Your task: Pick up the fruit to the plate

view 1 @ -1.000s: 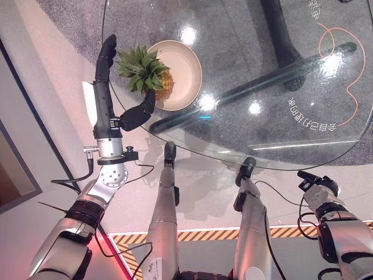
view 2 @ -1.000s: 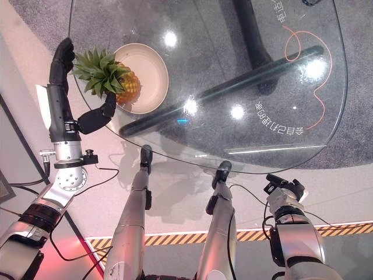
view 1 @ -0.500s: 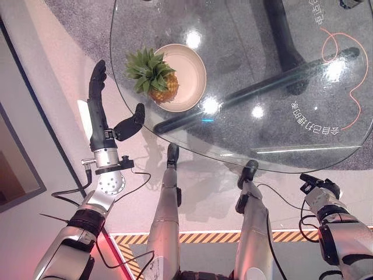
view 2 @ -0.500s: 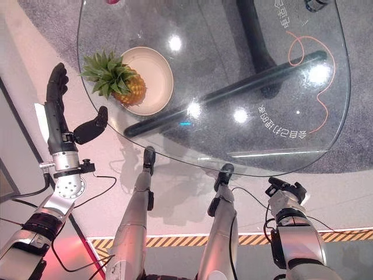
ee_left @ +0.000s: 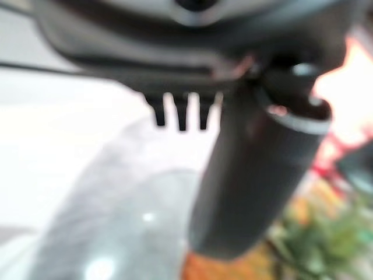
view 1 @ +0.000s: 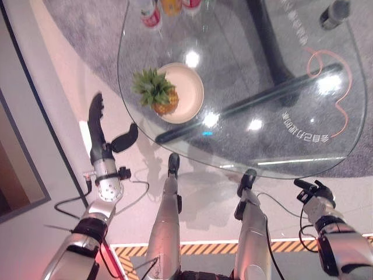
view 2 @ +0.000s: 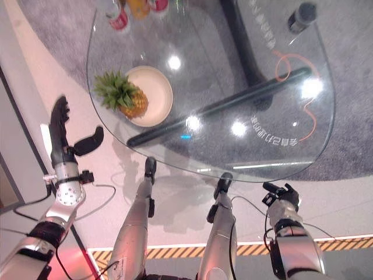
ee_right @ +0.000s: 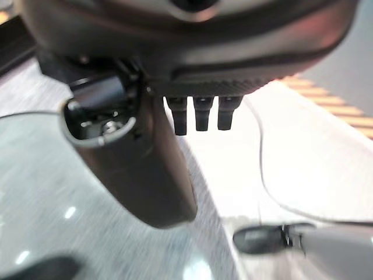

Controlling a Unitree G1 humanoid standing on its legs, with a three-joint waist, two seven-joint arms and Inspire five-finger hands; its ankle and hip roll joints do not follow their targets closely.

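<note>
Left eye view: your glass table carries the plate near its left edge, and the pineapple lies on the plate's left rim, leaves overhanging toward the table edge. A second ago your left hand was beside the fruit; it has since drawn back off the table's left edge, fingers straight and empty. Your right hand hangs below the near edge, fingers open and empty. The fruit looks delivered; the task seems essentially done.
</note>
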